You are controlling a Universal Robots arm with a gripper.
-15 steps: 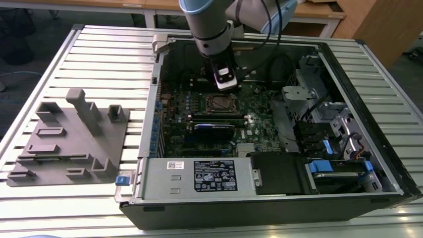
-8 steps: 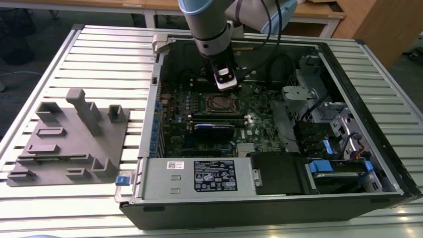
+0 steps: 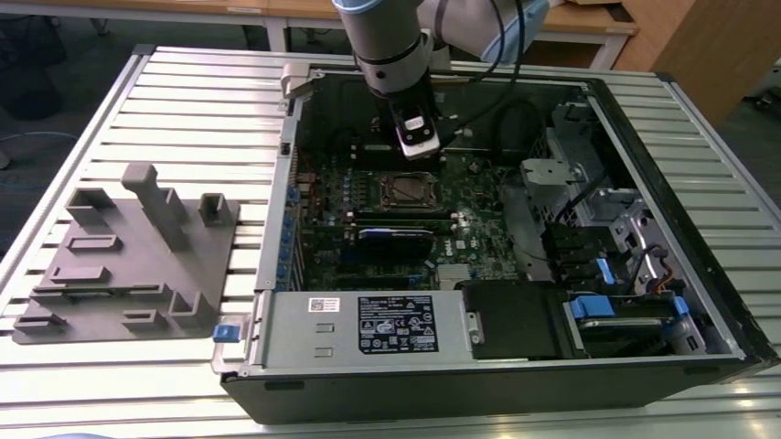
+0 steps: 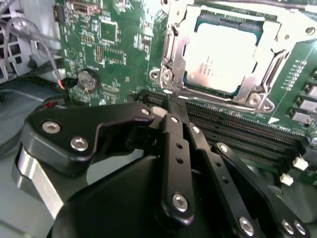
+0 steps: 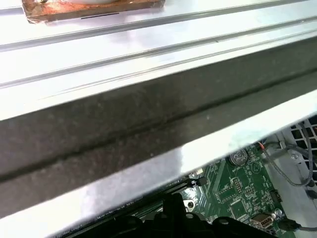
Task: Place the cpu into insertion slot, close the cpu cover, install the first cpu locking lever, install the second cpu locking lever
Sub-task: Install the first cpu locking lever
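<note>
The cpu point(image 4: 223, 54), a square chip with a pale metal top, lies flat in the insertion slot point(image 3: 383, 192) on the green motherboard. The cpu cover point(image 4: 173, 29), a silver frame with a window, lies down around the chip. Thin metal levers point(image 4: 165, 57) run along the frame's sides; whether they are latched I cannot tell. My gripper point(image 4: 171, 101) is shut with nothing in it. Its tip hangs just off one corner of the socket, by the long black memory slots point(image 4: 237, 129). In the exterior view the gripper point(image 3: 420, 154) hovers just behind the socket, inside the open computer case.
The case wall point(image 5: 148, 114) stands close behind the arm. Cables point(image 3: 500, 119), drive bays point(image 3: 610, 238) and a power supply box point(image 3: 366, 325) crowd the case. A grey fixture block point(image 3: 134, 256) sits on the slatted table at the exterior view's left. A round battery point(image 4: 86, 79) sits near the gripper.
</note>
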